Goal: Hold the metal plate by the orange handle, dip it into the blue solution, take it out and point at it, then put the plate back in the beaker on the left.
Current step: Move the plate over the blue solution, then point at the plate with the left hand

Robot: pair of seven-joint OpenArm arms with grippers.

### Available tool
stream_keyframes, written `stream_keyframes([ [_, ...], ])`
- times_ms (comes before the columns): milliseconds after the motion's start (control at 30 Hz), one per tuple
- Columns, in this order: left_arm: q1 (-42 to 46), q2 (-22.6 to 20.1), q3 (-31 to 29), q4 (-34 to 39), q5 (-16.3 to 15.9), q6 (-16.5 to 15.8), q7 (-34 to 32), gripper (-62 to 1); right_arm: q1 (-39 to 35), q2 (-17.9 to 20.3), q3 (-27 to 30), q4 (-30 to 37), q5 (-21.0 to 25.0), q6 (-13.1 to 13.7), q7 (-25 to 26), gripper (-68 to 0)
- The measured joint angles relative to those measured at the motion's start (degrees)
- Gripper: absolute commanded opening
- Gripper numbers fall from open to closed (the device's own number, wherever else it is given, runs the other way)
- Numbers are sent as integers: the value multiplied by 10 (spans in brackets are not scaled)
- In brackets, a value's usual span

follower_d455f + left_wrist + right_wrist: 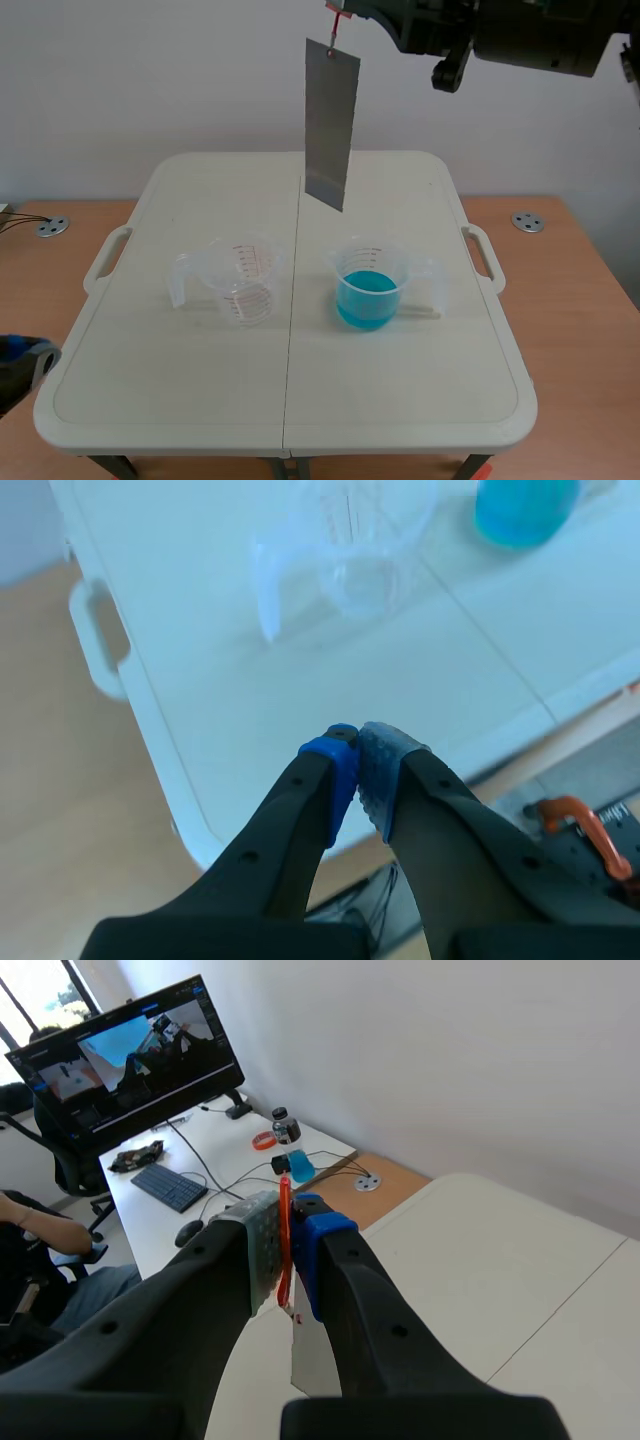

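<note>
Hanging high above the table (pixel 200 400), the metal plate (pixel 332 125) is a long, thin, dull grey strip with square corners and a flat sheen. Its long axis runs almost straight from 12 to 6 o'clock, and the lower edge leans a touch toward 7. The right claw (pixel 288 1222) has its pads pinched tight on the slim orange handle (pixel 284 1240) at the plate's top end. From the plate's lower edge, the beaker of blue solution (pixel 368 285) stands at about 5 o'clock and the empty beaker (pixel 240 278) at about 7. The left claw (pixel 358 745) sits low off the table's 8 o'clock corner, pads pressed together on nothing.
</note>
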Motion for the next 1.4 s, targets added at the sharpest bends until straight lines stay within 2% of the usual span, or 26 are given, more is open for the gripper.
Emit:
stream_keyframes([
  [300,-140,0,69,0,0,-9,20,-588,-26,53,36,0,68,0,-3,-660],
  [533,-242,0,163,-19,2,-10,55,-588,-28,72,39,-3,68,0,9,-661],
  [700,-315,0,225,-49,3,-10,56,-588,-28,79,39,-40,69,1,35,-661],
  [867,-388,3,276,-87,3,-10,56,-588,-28,90,28,-60,69,18,46,-661],
  [1033,-451,23,309,-145,6,-10,56,-588,-28,101,-3,-60,69,18,61,-661],
  [1233,-511,67,343,-218,53,-10,56,-588,-28,115,-10,-60,69,18,89,-661],
  [1400,-541,101,367,-267,64,-10,56,-588,-28,126,-29,-60,69,18,104,-661],
])
